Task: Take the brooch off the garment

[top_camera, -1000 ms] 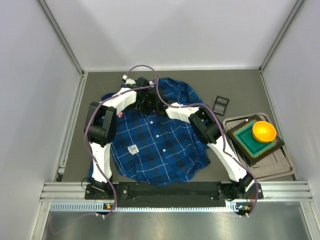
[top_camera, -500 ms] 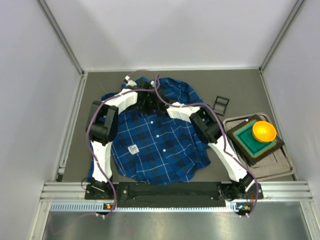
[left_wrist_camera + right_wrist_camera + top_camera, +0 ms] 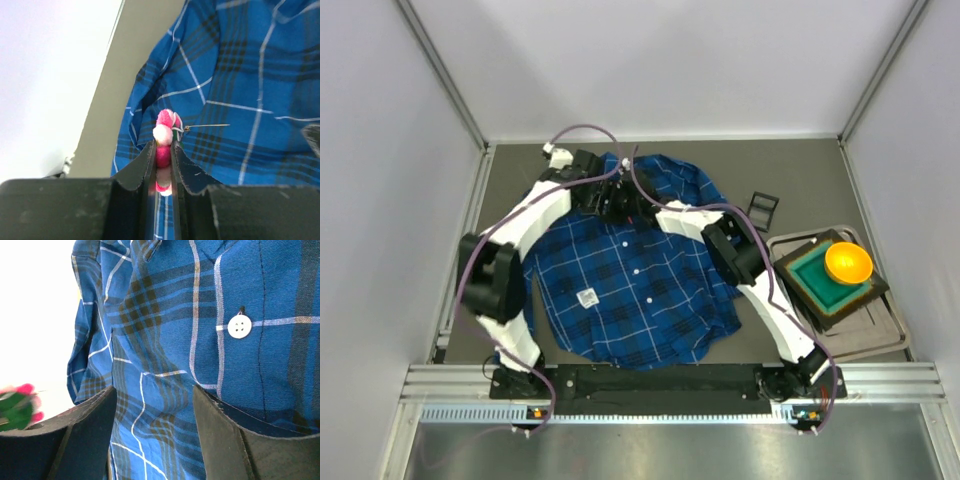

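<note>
Left gripper (image 3: 163, 146) clamped on brooch (image 3: 164, 125) over garment's (image 3: 240, 75) upper middle; right gripper (image 3: 154, 390) jaws apart. Exposed pin could snag cloth, or brooch could slip.

The right gripper (image 3: 152, 400) holds its dark fingers (image 3: 85, 440) wide apart over the garment (image 3: 165, 300), plaid cloth showing between them; a white button (image 3: 239, 326) sits upper right; the brooch (image 3: 17, 402), blurred pink and green, shows at the left edge beside the cloth.

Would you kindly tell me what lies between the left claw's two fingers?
The brooch, pinched in the left claw; the left wrist view shows it.
</note>
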